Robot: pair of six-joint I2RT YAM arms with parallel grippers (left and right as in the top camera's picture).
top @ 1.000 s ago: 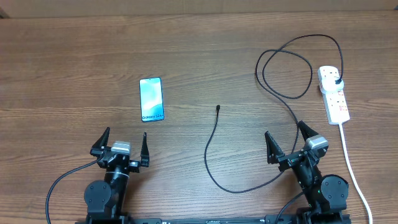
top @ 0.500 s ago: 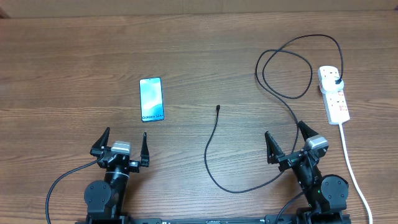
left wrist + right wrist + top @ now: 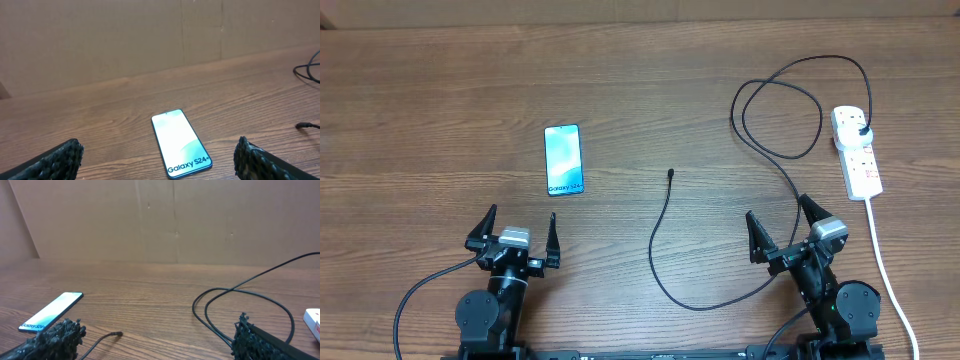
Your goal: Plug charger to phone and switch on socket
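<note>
The phone point(image 3: 564, 159) lies flat left of centre, light blue screen up, "Galaxy" text at its near end; it also shows in the left wrist view point(image 3: 180, 142) and the right wrist view point(image 3: 51, 311). The charger cable point(image 3: 665, 262) curves across the table, its small connector tip point(image 3: 671, 172) lying free at centre, its black plug point(image 3: 861, 131) seated in the socket point(image 3: 856, 150), a white power strip at the right. My left gripper point(image 3: 516, 236) is open and empty, near the front edge below the phone. My right gripper point(image 3: 781, 230) is open and empty, the cable passing beside it.
The strip's white cord point(image 3: 885, 275) runs down the right side past my right arm. The cable loops point(image 3: 780, 110) lie at the back right. A cardboard wall point(image 3: 150, 35) stands behind the wooden table.
</note>
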